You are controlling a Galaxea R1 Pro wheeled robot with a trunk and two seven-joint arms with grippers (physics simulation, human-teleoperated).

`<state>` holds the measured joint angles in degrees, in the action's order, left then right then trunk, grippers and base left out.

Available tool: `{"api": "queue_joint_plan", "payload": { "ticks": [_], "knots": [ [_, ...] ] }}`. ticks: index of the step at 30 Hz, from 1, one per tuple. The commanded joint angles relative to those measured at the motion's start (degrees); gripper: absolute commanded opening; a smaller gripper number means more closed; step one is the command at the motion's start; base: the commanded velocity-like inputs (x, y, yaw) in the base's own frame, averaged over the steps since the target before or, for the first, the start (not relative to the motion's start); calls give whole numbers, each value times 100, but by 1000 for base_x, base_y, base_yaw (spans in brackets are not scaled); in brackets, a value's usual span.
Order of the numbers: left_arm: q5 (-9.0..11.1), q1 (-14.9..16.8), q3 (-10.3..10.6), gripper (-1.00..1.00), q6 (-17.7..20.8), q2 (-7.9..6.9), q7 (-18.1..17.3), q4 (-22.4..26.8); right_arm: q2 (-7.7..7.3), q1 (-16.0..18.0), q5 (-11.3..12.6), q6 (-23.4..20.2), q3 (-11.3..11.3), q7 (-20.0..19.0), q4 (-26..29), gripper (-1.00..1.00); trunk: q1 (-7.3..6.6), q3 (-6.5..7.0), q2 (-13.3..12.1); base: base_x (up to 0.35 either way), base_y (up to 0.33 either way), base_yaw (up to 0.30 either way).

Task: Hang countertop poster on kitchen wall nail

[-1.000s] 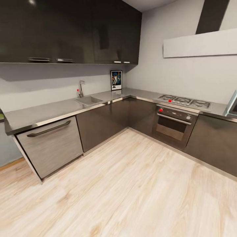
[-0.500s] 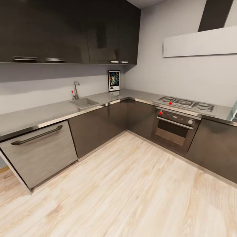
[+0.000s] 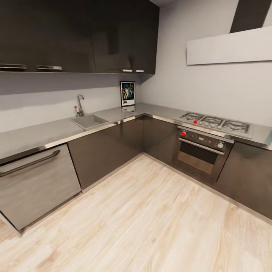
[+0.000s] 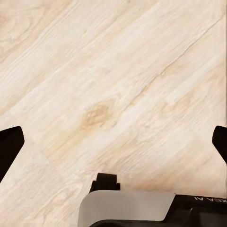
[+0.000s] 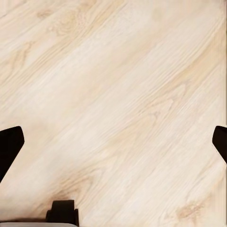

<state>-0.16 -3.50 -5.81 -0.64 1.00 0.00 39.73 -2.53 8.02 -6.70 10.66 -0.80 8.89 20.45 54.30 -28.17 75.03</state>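
- Two grippers, ours: the left gripper [image 4: 113,142] and the right gripper [image 5: 113,142] both gape wide over bare wood floor [image 3: 151,219].
- We spot the poster [image 3: 127,93] upright in the kitchen countertop [image 3: 45,132] corner, beyond the sink [image 3: 88,121].

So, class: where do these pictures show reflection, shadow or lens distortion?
Head view: the countertop mirrors the poster faintly, a shadow band lies under the upper cabinets, and straight edges bow outward. Wrist views: evenly lit floor, fingertips at the picture's edges.
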Motion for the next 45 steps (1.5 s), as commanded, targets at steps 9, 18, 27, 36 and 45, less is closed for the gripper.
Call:
{"api": "queue_joint_plan", "payload": {
  "ticks": [9,18,27,36,45],
  "knots": [
    [-2,-2,-16,100,-7,5,0,8,1,2,-59,6,-8,37,-6,100,4,-4,2,324,-155,0],
    [-2,-2,-16,100,-7,5,0,8,1,2,-59,6,-8,37,-6,100,4,-4,2,324,-155,0],
    [-2,-2,-16,100,-7,5,0,8,-2,4,-59,6,-8,35,-6,100,4,-4,2,324,-152,0],
    [-2,-2,-16,100,-7,5,0,8,-2,2,-59,6,-8,36,-6,100,4,-4,2,332,-53,0],
    [-1,-2,-16,100,-7,5,0,8,-1,1,-59,6,-8,42,-6,100,4,-4,2,338,-3,110]
  ]
}}
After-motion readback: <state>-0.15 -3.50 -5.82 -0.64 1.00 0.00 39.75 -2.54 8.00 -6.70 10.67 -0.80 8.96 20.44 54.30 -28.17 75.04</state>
